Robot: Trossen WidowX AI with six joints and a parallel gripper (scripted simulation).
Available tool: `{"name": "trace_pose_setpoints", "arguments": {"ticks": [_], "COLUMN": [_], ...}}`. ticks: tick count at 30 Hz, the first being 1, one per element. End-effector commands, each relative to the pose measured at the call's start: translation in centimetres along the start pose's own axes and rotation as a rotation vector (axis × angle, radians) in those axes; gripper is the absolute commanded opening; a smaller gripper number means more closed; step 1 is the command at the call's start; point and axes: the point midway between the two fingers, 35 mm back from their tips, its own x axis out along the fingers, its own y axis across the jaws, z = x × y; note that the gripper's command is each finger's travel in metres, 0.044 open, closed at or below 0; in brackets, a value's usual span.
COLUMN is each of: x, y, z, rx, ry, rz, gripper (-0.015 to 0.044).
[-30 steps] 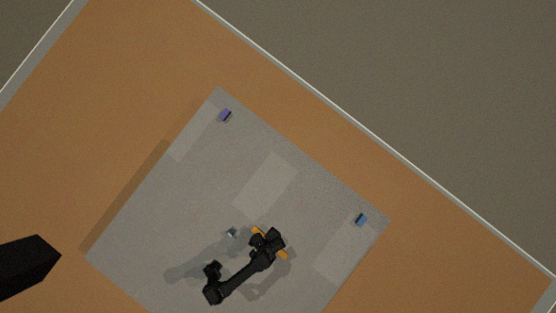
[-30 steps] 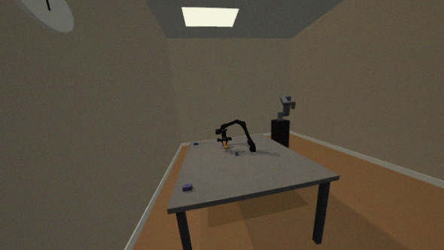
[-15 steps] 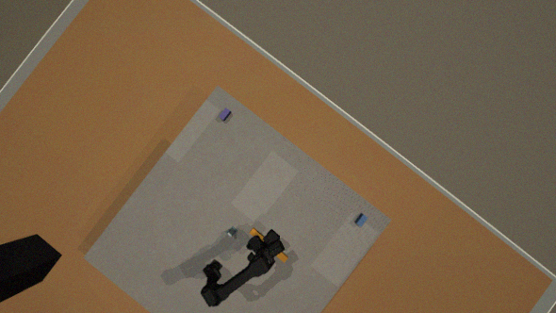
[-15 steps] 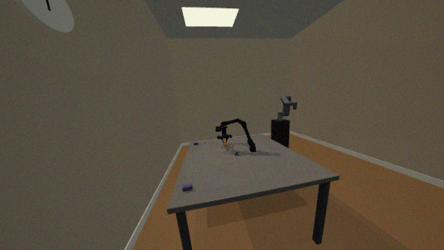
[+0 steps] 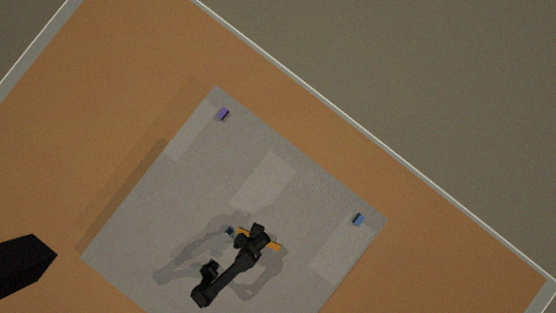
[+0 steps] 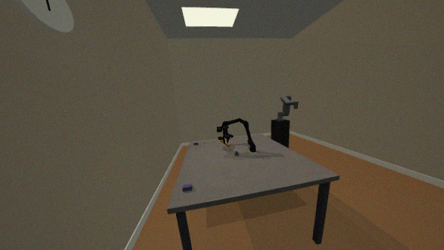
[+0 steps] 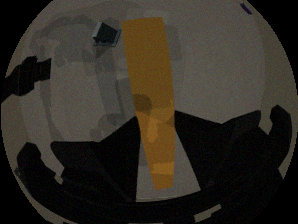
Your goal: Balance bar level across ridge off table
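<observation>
An orange bar [image 5: 274,246] [image 6: 228,144] [image 7: 150,65] is held crosswise, raised above the table [image 5: 188,198] [image 6: 244,173]; its shadow falls apart from it. My gripper [image 5: 258,238] [image 6: 226,142] [image 7: 155,117] is shut on the bar, with one finger on each side near its middle. A small dark teal wedge-like piece [image 5: 229,231] [image 6: 236,153] [image 7: 106,34], which looks like the ridge, stands on the table just beyond one end of the bar. The bar is not over it. The exact height of the bar cannot be told.
A purple block [image 5: 222,113] [image 6: 187,187] [image 7: 245,8] lies near one table corner. A blue block [image 5: 358,220] [image 6: 196,144] lies near another corner. A black pedestal [image 6: 280,132] with a grey arm [image 6: 287,107] stands on the floor beyond the table.
</observation>
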Motion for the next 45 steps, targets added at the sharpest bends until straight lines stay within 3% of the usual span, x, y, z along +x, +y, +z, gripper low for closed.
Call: {"name": "trace_pose_setpoints", "arguments": {"ticks": [1,22,45], "x": [-0.1,-0.3,0.3], "y": [0.2,2.5,8.8], "z": [1.6,9.5,15.2], "rx": [-0.096,-0.589,-1.143], "ry": [0.001,-0.007,-0.015], "rz": [0.001,0.001,0.001], "gripper": [0.0,0.0,0.0]}}
